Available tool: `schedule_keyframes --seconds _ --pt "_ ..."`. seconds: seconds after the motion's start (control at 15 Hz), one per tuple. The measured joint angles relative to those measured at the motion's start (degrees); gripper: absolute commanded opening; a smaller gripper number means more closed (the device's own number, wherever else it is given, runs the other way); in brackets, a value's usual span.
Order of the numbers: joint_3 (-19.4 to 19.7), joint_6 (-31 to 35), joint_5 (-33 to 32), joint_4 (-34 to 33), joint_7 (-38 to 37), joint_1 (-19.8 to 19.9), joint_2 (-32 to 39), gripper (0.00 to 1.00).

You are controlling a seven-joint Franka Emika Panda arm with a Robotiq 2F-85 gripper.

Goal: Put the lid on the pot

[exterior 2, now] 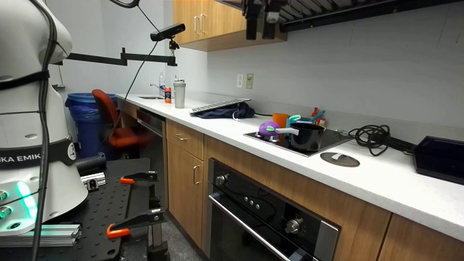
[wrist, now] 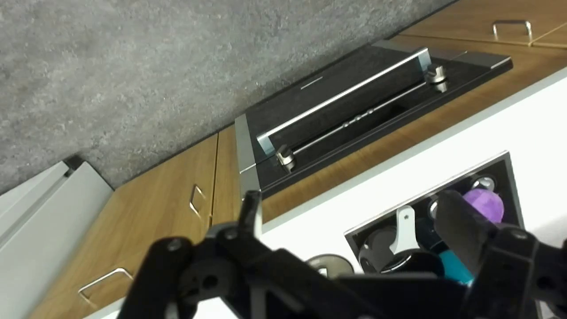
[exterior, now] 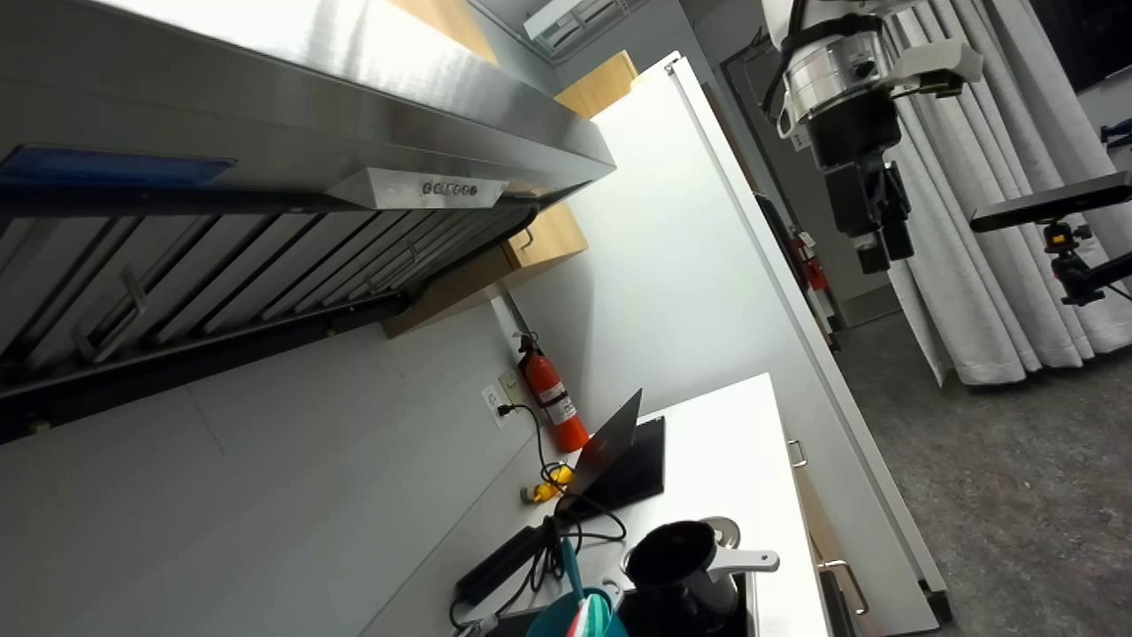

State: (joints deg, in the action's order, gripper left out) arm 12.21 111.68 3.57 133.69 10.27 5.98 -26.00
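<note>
The lid (exterior 2: 348, 162) is a flat round grey disc with a pale knob, lying on the white counter beside the cooktop. It shows partly behind the pot in an exterior view (exterior: 728, 533) and partly hidden by the gripper in the wrist view (wrist: 340, 266). The black pot (exterior 2: 306, 139) with a pale handle stands uncovered on the cooktop; it also shows in an exterior view (exterior: 676, 571) and the wrist view (wrist: 376, 250). My gripper (exterior: 886, 249) is high above the counter, well away from both. Its fingers are wide apart and empty in the wrist view (wrist: 353, 206).
A range hood (exterior: 354, 133) hangs over the counter. Near the pot on the cooktop (exterior 2: 335, 136) are a purple toy (exterior 2: 267, 127), an orange cup (exterior 2: 280, 119) and a teal container (exterior: 566, 615). A coiled cable (exterior 2: 371, 139) and a dark box (exterior 2: 440, 159) lie beyond the lid.
</note>
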Motion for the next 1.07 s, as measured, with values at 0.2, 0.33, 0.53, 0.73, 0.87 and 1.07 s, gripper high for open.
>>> schedule_keyframes --seconds 0.2,0.33,0.53,0.73,0.87,1.07 --pt "-1.14 6.46 0.64 -0.44 -0.01 -0.35 2.81 1.00" --pt "-1.68 10.97 0.66 -0.81 -0.01 -0.57 5.03 1.00" --pt "-2.51 17.26 0.62 -1.66 -0.01 -0.60 8.58 1.00" --pt "-3.15 21.19 0.47 -3.15 -0.04 -0.60 12.04 1.00" --pt "-3.38 22.43 0.27 -4.37 -0.12 -0.60 13.99 1.00" --pt "-3.47 22.53 0.14 -6.00 -0.17 -0.60 16.06 1.00"
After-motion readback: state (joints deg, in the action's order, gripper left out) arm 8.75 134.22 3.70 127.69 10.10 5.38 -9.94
